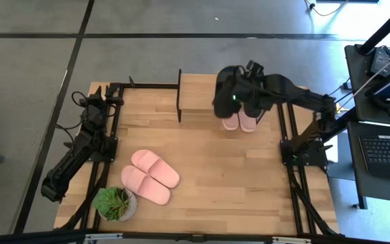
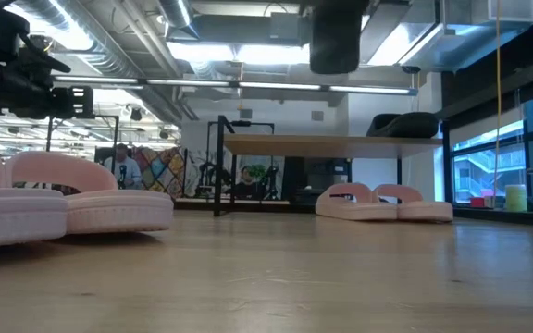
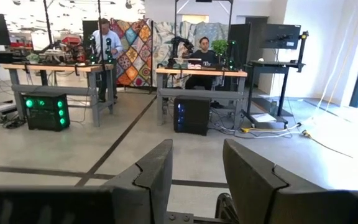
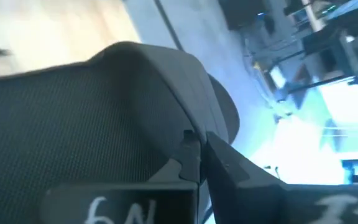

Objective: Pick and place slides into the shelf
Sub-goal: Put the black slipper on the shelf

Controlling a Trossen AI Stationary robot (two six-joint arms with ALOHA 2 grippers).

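**A:** ok, left to right from overhead: the left claw (image 1: 93,102) sits parked at the far-left edge of the counter (image 1: 235,176), arm folded along the frame. In its own wrist view the fingers (image 3: 151,177) are spread with a clear gap, pinching nothing, pointed out at the room.

**B:** and the plant?

**A:** potted plant (image 1: 116,202) in the near-left corner. Just right of it, two pink slides (image 1: 149,177) lie flat side by side, touching, long axes running diagonally from far-left to near-right. Can't tell which end is the toe from up there.

**B:** shelf?

**A:** the shelf (image 1: 196,96) is at the far edge, middle of the counter. In the low view its plank top (image 2: 317,143) has a black slide (image 2: 415,123) resting on its right end, and another pink pair (image 2: 384,202) sits underneath on the counter, side by side. From above only their ends (image 1: 239,123) poke out toward the near side; the rest is covered.

**B:** right claw?

**A:** the right claw (image 1: 239,91) is over the shelf's right end, pinching a black slide (image 4: 104,118) that fills its wrist view. From above, arm and black slides blur together, so I can't say which way they lie.
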